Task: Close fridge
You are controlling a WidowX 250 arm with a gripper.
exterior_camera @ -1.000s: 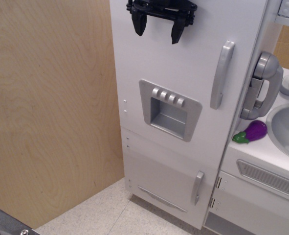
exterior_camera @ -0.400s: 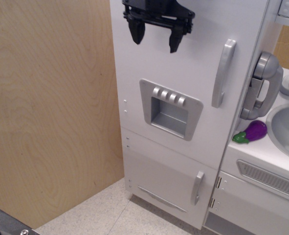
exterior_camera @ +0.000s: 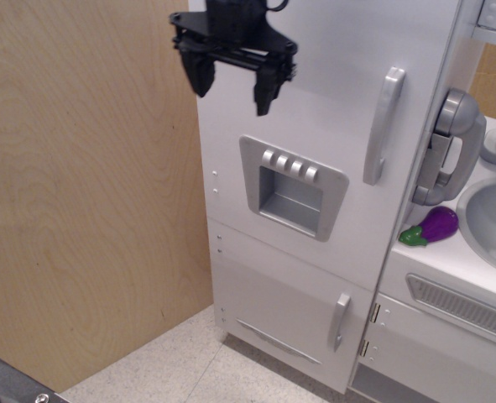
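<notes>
Plywood wall panel (exterior_camera: 80, 193) on the left, speckled floor (exterior_camera: 172, 369) below. Fridge (exterior_camera: 315, 92), tall and white, upright right of the panel, big door flush with the cabinet front, no gap visible along its edges. Long grey vertical handle (exterior_camera: 382, 126) near the door's right edge; grey dispenser panel (exterior_camera: 291, 186) with four buttons at mid-door. Small lower door (exterior_camera: 289, 306) beneath, with short grey handle (exterior_camera: 339, 321), also flush. Black gripper (exterior_camera: 231, 84) at upper left of the fridge front, over the door's hinge-side edge, fingers (exterior_camera: 199, 74) pointing downward, spread wide, holding nothing; contact with the door surface not determinable from this view. Grey toy phone (exterior_camera: 449, 147) mounted on the fridge's right side. White sink cabinet adjoining on the right, with grey basin (exterior_camera: 493, 220), grey vent (exterior_camera: 466, 311), and a purple eggplant (exterior_camera: 432, 227) lying on the counter just beside the basin rim.
</notes>
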